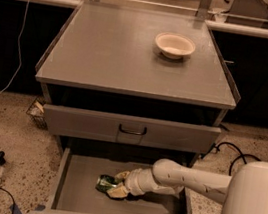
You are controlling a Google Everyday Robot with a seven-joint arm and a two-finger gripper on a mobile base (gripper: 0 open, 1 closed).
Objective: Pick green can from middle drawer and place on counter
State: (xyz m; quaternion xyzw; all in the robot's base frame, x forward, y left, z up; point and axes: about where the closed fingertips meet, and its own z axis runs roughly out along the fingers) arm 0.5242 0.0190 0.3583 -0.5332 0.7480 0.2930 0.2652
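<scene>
Grey middle drawer [79, 199] held the green can [105, 183]; the gripper [117, 184] reached inside, fingers [119, 193] clamped onto it.

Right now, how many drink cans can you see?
1. The green can lies in the middle drawer, left of centre, with the claw at its right end. The arm could hide another.

Open middle drawer [79, 199] below the bench [111, 60], green can [106, 183] inside.
The green can lies left of centre (toward the drawer's back), the gripper [118, 184] at its right end; a bowl [174, 45] sits back right on the bench.
</scene>
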